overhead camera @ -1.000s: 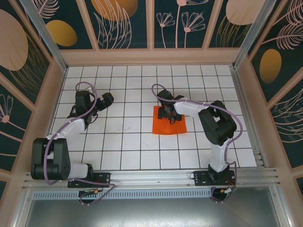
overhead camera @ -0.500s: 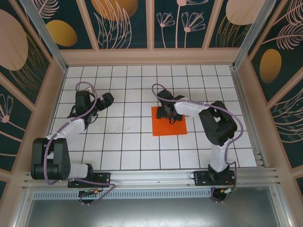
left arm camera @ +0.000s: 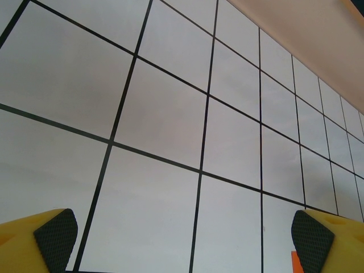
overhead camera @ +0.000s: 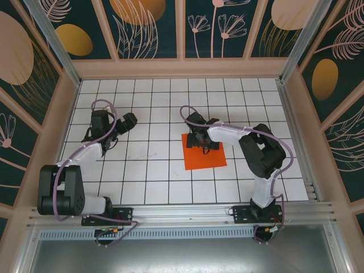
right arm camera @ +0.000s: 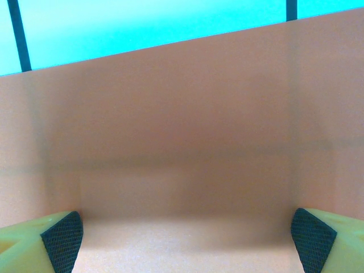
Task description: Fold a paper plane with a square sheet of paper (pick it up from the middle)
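Orange-red, the square sheet of paper (overhead camera: pixel 206 158) lies flat near the middle of the white gridded desk (overhead camera: pixel 153 176). Over the sheet's far edge, the right tool (overhead camera: pixel 202 140) stands spread wide, gripping nothing. Well off to the left, the left tool (overhead camera: pixel 128 120) gapes wide too, empty.

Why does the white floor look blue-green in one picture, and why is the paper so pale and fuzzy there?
Right wrist view: the camera is close to the square sheet of paper, which looks soft and washed-out peach; its colour balance seems off, turning the table turquoise. Top external view: paper crisp orange-red, table white. Left wrist view: table greyish, its grid lines sharp.
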